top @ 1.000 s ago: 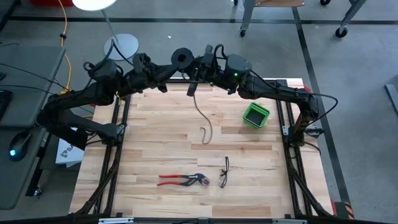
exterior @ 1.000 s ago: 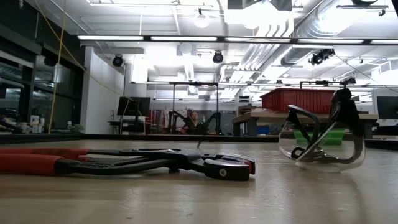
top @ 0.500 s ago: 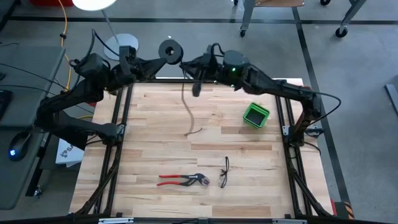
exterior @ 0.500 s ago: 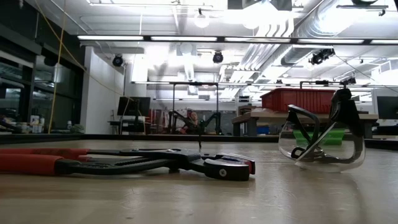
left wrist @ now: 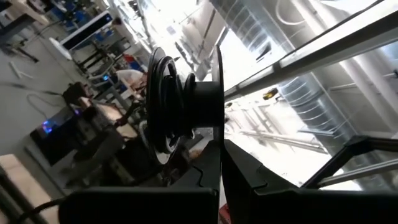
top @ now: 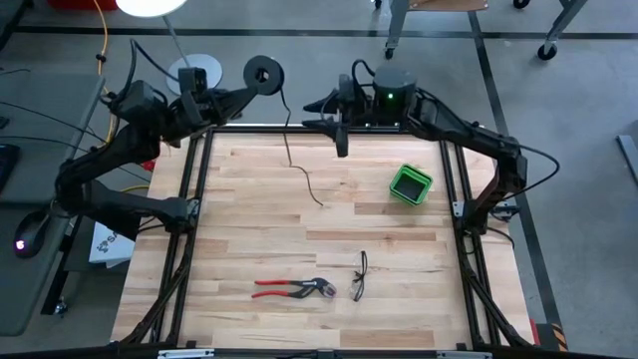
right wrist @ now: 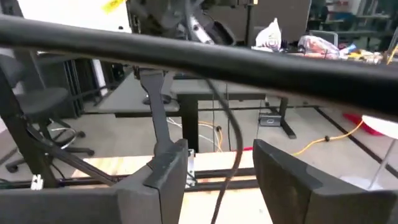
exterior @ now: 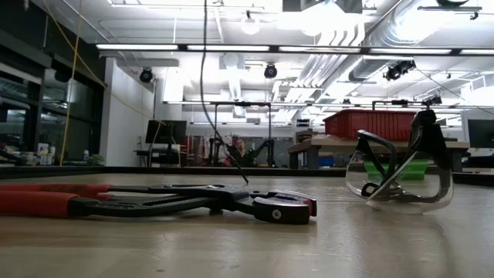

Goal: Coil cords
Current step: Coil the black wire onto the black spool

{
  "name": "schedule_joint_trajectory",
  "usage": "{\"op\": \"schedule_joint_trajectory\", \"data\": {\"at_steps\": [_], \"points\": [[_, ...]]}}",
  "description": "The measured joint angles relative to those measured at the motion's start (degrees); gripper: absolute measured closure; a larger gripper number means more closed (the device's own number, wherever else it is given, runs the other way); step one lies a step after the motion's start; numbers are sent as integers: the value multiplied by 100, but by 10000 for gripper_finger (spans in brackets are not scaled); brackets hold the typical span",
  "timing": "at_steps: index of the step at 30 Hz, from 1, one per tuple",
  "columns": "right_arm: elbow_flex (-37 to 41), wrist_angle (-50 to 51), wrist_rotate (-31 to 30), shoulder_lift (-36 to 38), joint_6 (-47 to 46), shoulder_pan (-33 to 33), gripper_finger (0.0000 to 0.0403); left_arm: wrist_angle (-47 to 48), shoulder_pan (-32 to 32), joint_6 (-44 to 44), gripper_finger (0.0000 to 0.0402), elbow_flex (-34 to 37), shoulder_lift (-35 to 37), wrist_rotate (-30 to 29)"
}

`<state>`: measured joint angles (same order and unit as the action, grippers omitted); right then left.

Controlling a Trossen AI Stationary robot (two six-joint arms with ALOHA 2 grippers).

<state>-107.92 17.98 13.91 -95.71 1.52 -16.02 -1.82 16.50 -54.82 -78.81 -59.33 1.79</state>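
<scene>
The left claw (top: 242, 88), in the upper left of the high view just beyond the tabletop's (top: 249, 229) far edge, is clamped on the reel (top: 262, 72), which already carries several turns of the cord (top: 290, 150). A good length is not yet wound: the cord hangs from the reel and trails onto the tabletop, its free end lying near the upper middle. So the coiling looks partly done, with the loose tail left to take up. The right claw (top: 340, 128), in the upper middle, stands wide, with the cord hanging just to the left of its fingers (right wrist: 166, 168), not gripped. Against the earlier frames, the reel has travelled left and up, the right claw has opened and let the cord go, and less cord lies on the wood.
</scene>
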Motion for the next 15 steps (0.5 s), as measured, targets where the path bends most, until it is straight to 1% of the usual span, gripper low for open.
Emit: {"op": "schedule_joint_trajectory", "data": {"at_steps": [4,8,15], "points": [[2,-235,-73,-126,49,144,230,-281,-1,-60,401,0,-109,28],[2,-284,-765,-231,454,270,230,-397,-1,-194,401,-2,-184,72],[2,-463,-670,-294,342,345,230,-486,-1,-195,401,-2,-188,69]]}}
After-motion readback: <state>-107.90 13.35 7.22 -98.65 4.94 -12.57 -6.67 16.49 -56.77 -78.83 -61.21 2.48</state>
